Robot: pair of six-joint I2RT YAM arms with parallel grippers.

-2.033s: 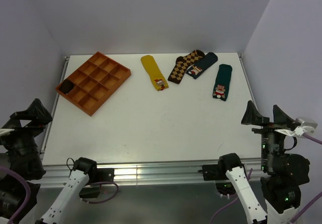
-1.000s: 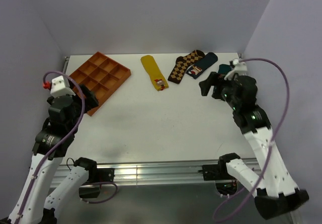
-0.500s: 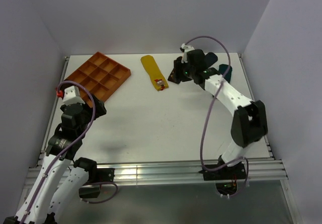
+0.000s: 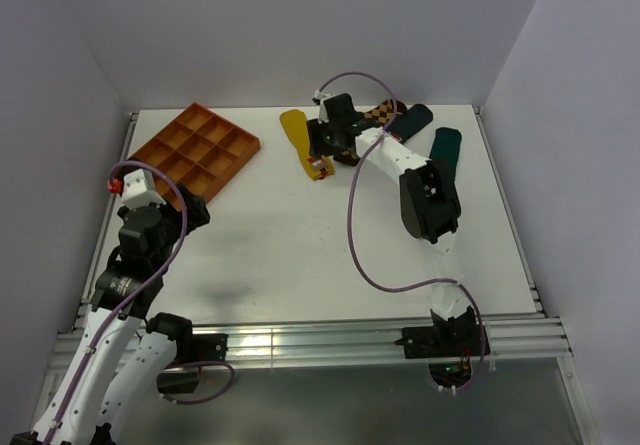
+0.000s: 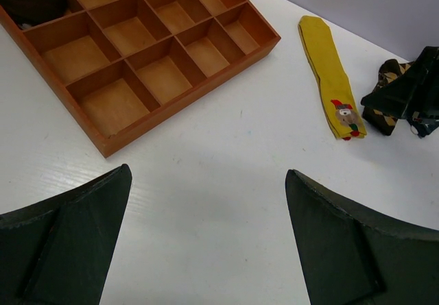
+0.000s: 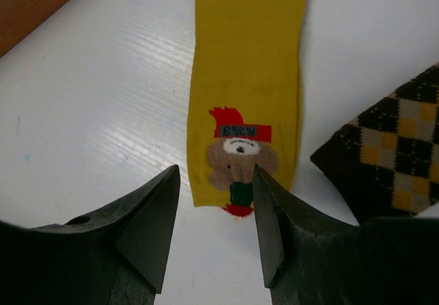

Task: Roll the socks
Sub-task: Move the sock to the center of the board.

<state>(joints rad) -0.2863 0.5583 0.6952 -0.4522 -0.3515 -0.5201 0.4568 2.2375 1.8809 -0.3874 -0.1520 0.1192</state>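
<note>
The mustard-yellow sock (image 4: pixel 300 140) lies flat at the far middle of the table, its toe with the red-and-white figure toward me. It also shows in the left wrist view (image 5: pixel 329 72) and the right wrist view (image 6: pixel 247 65). My right gripper (image 4: pixel 323 157) is half closed and hovers at the toe end. In the right wrist view the gripper (image 6: pixel 216 175) has a narrow gap between its fingers, just in front of the figure, and holds nothing. My left gripper (image 4: pixel 165 215) is wide open and empty above bare table (image 5: pixel 207 175), well short of the sock.
An orange compartment tray (image 4: pixel 190 155) sits at the far left, with a dark item (image 5: pixel 34 0) in one cell. A brown-and-tan argyle sock (image 6: pixel 391 147) lies just right of the yellow one. Two dark green socks (image 4: pixel 410 120) (image 4: pixel 443 150) lie further right.
My right arm has swung left from over the argyle sock to the yellow sock's toe. My left arm has barely moved in the last half second.
</note>
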